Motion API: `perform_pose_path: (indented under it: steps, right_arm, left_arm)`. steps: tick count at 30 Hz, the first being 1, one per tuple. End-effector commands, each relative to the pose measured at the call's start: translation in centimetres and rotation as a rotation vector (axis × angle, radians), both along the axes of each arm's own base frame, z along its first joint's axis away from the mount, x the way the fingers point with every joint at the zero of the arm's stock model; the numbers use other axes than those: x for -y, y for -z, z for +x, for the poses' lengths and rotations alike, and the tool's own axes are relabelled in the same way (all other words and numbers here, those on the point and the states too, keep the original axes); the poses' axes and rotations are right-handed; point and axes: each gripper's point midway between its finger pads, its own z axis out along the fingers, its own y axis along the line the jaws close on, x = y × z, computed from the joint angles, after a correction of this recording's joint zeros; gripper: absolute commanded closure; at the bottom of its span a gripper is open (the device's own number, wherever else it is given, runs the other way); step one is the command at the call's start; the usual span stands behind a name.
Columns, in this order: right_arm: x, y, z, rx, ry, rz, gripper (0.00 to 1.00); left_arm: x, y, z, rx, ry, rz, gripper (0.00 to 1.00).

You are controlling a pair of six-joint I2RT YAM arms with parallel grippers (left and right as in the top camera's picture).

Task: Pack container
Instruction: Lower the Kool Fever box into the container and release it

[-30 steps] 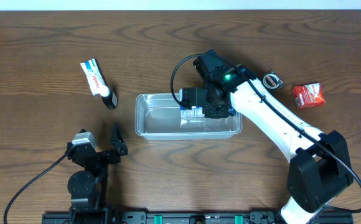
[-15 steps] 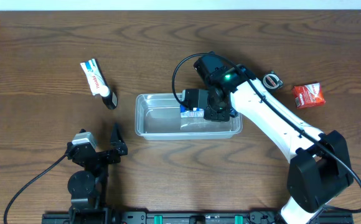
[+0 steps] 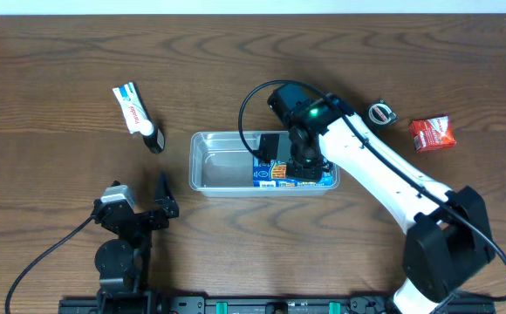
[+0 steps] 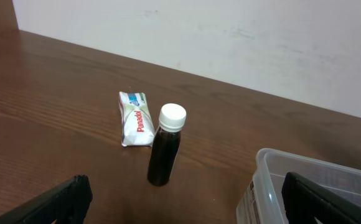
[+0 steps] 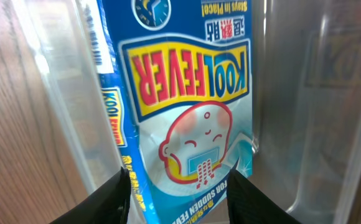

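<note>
The clear container lies at the table's middle, and its wall shows in the right wrist view. A blue Kool Fever packet lies flat in its right half and fills the right wrist view. My right gripper hangs over the container's right end. In its wrist view the gripper has its jaws spread just above the packet's near end, not pinching it. My left gripper is open and empty at the front left. In its wrist view the container's corner is at the right.
A dark bottle with a white cap and a white Panadol packet lie left of the container. A red packet and a small round object lie at the far right.
My right gripper moved slightly toward the front and let go of the blue packet, which now lies flat inside. The left arm has not moved.
</note>
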Motion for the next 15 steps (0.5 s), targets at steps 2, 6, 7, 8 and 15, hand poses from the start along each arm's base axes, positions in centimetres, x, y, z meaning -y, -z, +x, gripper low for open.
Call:
perform_pose_path:
  steps: [2,6,7,8,15]
  right_arm:
    - [-1.2,-3.3,0.5,0.083,0.044,0.079,0.52]
    - [-2.3,-5.6,2.1,0.151,0.14,0.154,0.44]
    - [-2.6,-6.0,2.5,0.163,0.166,0.173,0.42]
    - [-2.9,-6.3,2.8,0.171,0.189,0.193,0.41]
    - [-4.9,-6.3,1.5,0.061,0.254,0.31,0.29]
  left_arm:
    - [-0.3,2.0,0.0,-0.051,-0.011,0.01,0.02]
    - [-0.3,2.0,0.0,-0.051,-0.011,0.01,0.02]
    - [-0.3,2.0,0.0,-0.051,-0.011,0.01,0.02]
    - [-0.3,2.0,0.0,-0.051,-0.011,0.01,0.02]
    - [-0.3,2.0,0.0,-0.051,-0.011,0.01,0.02]
